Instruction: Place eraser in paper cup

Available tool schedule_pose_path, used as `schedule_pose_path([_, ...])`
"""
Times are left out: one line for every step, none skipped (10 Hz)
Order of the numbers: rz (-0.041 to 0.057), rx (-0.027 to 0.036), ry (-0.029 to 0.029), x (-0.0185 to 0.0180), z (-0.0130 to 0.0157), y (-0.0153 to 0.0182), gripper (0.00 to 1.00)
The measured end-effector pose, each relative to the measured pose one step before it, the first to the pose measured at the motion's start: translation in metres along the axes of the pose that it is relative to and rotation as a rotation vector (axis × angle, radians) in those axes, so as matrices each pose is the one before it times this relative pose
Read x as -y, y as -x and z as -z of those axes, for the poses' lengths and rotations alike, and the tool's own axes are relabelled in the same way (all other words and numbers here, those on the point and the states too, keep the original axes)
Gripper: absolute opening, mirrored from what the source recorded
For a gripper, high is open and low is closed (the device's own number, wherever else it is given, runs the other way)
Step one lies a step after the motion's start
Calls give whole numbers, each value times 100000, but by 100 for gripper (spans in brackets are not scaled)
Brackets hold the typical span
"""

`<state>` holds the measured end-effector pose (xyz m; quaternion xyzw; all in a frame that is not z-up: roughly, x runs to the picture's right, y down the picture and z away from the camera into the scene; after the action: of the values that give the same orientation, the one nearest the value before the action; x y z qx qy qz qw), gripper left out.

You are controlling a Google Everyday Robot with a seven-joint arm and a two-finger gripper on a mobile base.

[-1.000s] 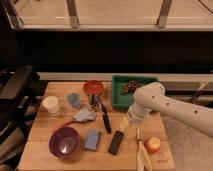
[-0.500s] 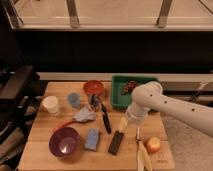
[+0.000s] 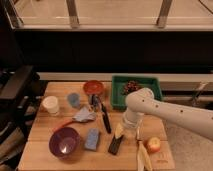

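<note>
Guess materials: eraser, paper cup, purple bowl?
Eraser: matte black, likely rubber or plastic. Paper cup: dull cream, probably paper. Purple bowl: lighter sheen inside, likely plastic. Gripper hangs by the eraser's far end.

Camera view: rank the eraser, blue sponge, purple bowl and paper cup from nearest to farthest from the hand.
The hand hangs over the table's right-centre part, beside the eraser.
1. eraser: just front-left of the hand.
2. blue sponge: further left, front row.
3. purple bowl: front left.
4. paper cup: far left edge, farthest.
</note>
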<state>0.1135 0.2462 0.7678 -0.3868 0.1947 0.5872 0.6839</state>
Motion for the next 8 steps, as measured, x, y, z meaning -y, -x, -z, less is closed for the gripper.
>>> schedule_pose_path([-941,-588,729,-252,-208,-234,65])
schedule_pose_path([-427,6,765,-265,-132,-43,65])
schedule_pose_path([-636,-431,882,-239,-247,-137,65])
schedule_pose_path([-496,-439,588,-249,-242,-96,65])
schedule_pose_path([-591,-604,616,-281,-401,-43,65])
schedule_pose_path([-313,-453,277,-186,-280,23,65])
schedule_pose_path([-523,-842,352,-280,-473,104,65])
schedule_pose_path([-180,-680,179,-278,-382,44,63])
